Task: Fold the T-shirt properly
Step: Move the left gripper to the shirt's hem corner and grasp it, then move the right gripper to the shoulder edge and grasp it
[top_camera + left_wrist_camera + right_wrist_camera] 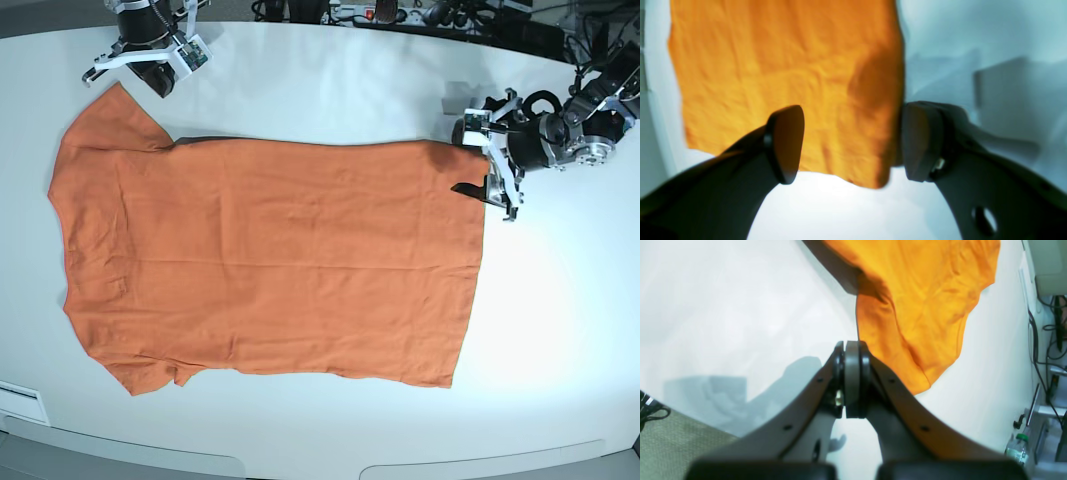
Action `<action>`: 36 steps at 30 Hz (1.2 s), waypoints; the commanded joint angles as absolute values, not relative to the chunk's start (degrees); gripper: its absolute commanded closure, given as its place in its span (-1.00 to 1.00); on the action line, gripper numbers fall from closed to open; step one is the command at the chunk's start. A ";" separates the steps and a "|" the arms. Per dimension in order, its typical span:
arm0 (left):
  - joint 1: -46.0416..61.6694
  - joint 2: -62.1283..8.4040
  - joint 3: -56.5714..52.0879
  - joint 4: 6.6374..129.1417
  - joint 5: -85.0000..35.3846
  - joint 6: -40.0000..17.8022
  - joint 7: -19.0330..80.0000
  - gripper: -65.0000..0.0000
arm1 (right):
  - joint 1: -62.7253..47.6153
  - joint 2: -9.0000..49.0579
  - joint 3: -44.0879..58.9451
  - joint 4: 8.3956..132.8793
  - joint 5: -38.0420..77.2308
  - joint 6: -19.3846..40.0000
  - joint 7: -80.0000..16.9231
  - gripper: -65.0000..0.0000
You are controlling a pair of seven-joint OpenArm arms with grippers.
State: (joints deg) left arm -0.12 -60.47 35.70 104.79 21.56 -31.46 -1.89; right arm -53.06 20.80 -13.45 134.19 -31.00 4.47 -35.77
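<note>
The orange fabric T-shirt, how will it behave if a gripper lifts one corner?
The orange fabric T-shirt will probably hang limp, since its edges already ripple and crease. It looks light, being thin and spread flat. The folded-out corner at the upper left may shift or crumple first.
</note>
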 commanded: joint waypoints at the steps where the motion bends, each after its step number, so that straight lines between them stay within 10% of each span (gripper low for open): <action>1: -0.93 -61.23 37.23 104.33 23.57 -32.80 -0.01 -0.40 | -53.63 21.10 -13.41 135.00 -31.29 3.84 -34.89 1.00; 9: -3.22 -60.95 39.75 104.33 23.57 -33.28 0.45 0.05 | -53.60 21.10 -13.39 135.00 -31.29 3.84 -34.87 1.00; 32: -3.55 -59.40 39.75 99.81 23.57 -32.14 0.01 0.07 | -53.47 21.10 -13.41 135.00 -31.29 3.81 -34.87 1.00; 36: -3.53 -58.57 39.75 99.81 23.55 -33.15 0.01 1.00 | -53.47 21.10 -13.39 135.00 -31.33 3.16 -34.92 1.00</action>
State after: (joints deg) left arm -3.66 -57.65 39.68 100.27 21.98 -31.11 -2.83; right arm -53.12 20.80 -13.45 134.19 -31.00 3.84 -35.75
